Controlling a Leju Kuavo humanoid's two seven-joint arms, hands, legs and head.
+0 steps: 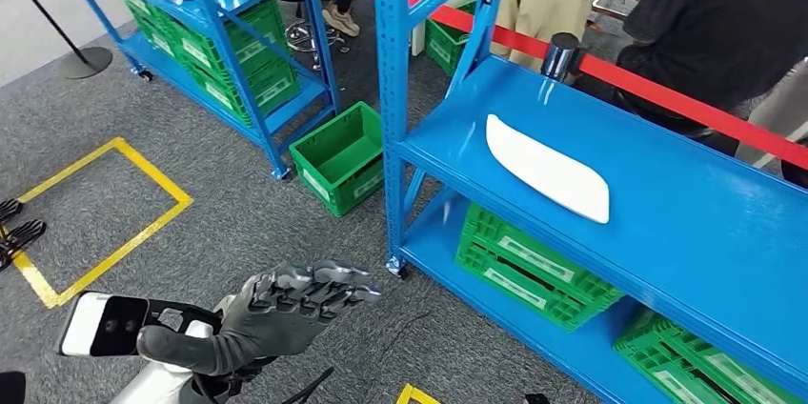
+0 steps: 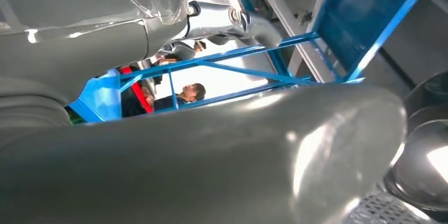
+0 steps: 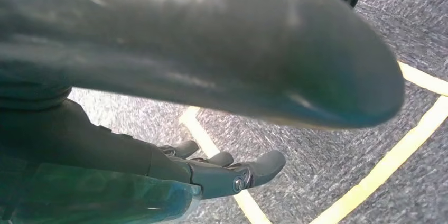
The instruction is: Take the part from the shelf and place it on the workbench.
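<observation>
Left hand raised near, fingers spread, holding nothing, right hand over grey carpet with yellow floor tape, fingers apart, empty, white part lying farther right on blue shelf, green crates beneath

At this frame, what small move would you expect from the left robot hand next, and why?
Probably none: it holds its pose while the body turns right toward the white part. The left robot hand hangs open over the carpet, holding nothing, short of the blue shelf, and the part lies flat and untouched on that shelf. The right robot hand hangs open over the floor.
</observation>
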